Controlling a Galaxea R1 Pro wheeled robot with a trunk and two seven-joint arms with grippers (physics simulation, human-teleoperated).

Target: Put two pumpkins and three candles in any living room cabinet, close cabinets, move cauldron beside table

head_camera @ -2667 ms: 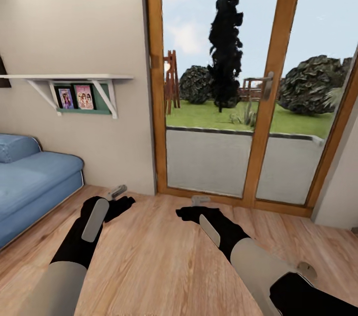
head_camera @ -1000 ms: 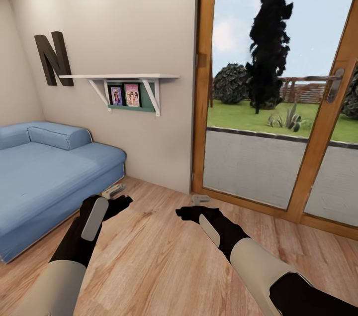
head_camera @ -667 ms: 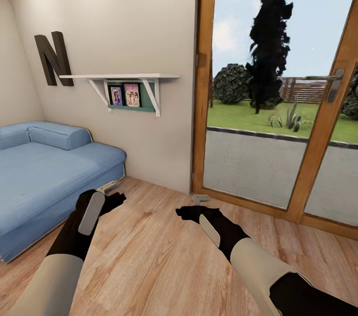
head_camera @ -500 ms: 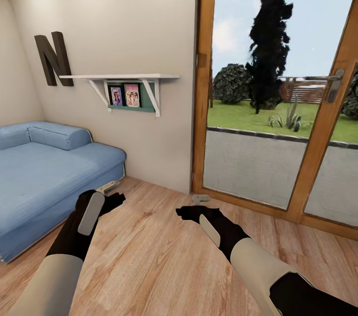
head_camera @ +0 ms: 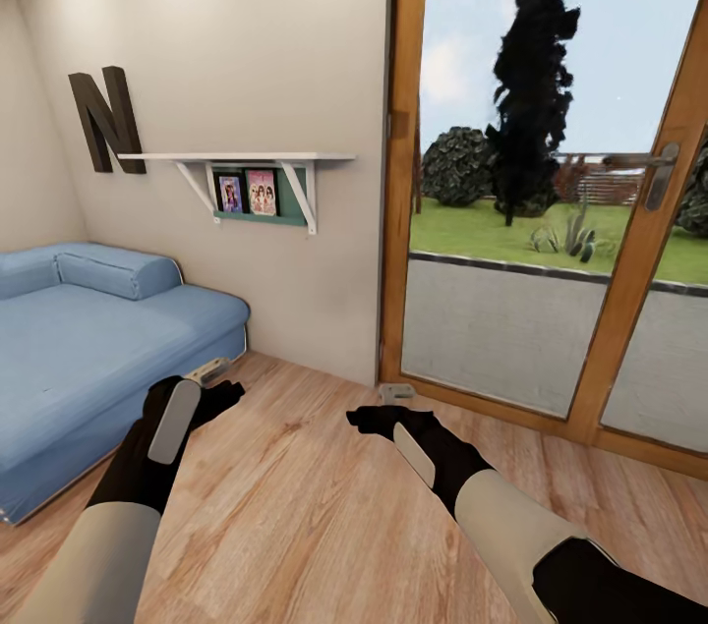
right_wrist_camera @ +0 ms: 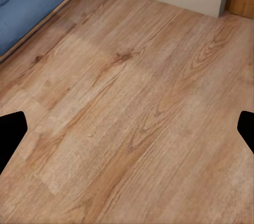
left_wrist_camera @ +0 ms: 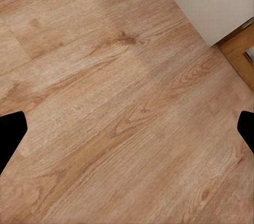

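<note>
The pumpkins, candles, cabinet and cauldron are out of view. Both black arms reach forward over a bare wooden floor (head_camera: 295, 516). My left gripper (head_camera: 210, 371) hangs near the sofa's corner, and its wrist view has the dark fingertips (left_wrist_camera: 10, 134) far apart, with only floorboards between them. My right gripper (head_camera: 396, 392) points toward the glass door's sill. It is open as well, with its fingertips (right_wrist_camera: 10, 131) wide apart and nothing held.
A blue sofa (head_camera: 88, 349) fills the left side against the wall. Above it hang a white shelf (head_camera: 236, 155) with photo frames and a dark letter N (head_camera: 103, 118). A wood-framed glass door (head_camera: 492, 329) with a metal handle (head_camera: 659, 174) stands ahead on the right.
The camera has swung left, bringing more of the sofa and the letter N into view. In the last second my left arm drew slightly left. The right arm has held still.
</note>
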